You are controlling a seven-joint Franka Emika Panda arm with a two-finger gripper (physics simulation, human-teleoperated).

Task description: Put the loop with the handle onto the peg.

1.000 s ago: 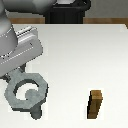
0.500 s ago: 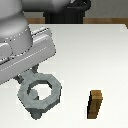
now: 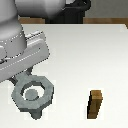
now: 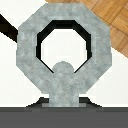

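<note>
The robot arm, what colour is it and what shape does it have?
The arm is pale grey and chunky, with big rounded, smooth parts. Lower down it ends in a flatter, boxy light grey block with straight edges and a darker line along its side. No cables, stickers or writing show on it. The fingers themselves cannot be made out in these pictures.

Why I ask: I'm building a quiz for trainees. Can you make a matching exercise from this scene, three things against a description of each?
Things:
1. loop with the handle
2. peg
3. wooden block

Descriptions:
A. brown, standing alone towards the exterior view's right
B. grey, eight-sided outline around an eight-sided hole
C. round top showing inside the hole

Pairs: 1-B, 2-C, 3-A
</note>
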